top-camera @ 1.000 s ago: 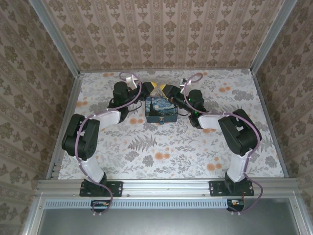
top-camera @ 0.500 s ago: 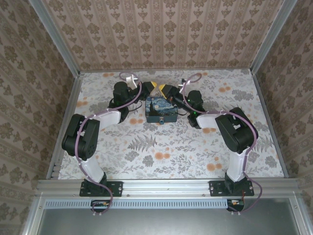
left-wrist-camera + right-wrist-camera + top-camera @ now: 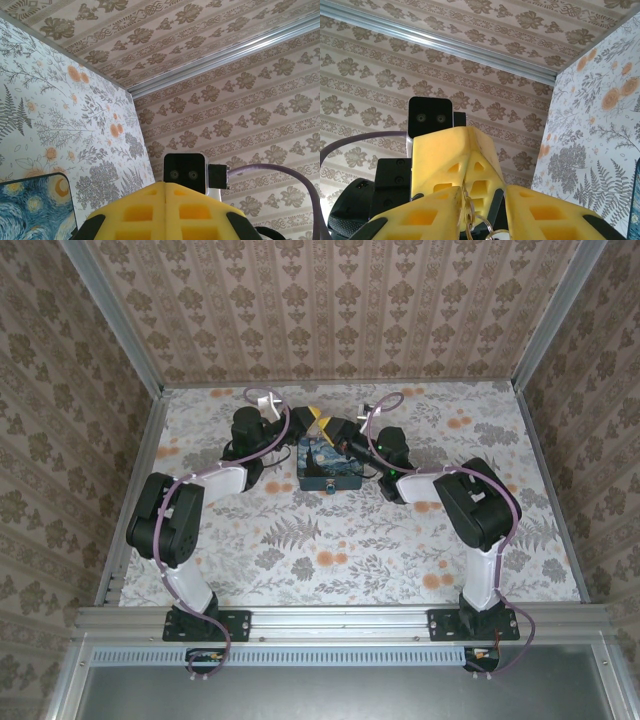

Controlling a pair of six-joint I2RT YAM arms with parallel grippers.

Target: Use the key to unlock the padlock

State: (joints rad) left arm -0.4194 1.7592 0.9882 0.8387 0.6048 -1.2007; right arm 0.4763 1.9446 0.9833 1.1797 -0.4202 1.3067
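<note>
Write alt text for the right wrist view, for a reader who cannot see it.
The right gripper's two yellow fingers stand apart at the bottom, small metal rings in the gap between them. Just beyond, the left gripper faces back, its yellow fingers together and its black wrist camera above, against striped wallpaper and a floral tabletop at right.

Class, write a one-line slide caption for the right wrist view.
Right gripper faces the left gripper tip to tip, with metal rings between its yellow fingers.
</note>
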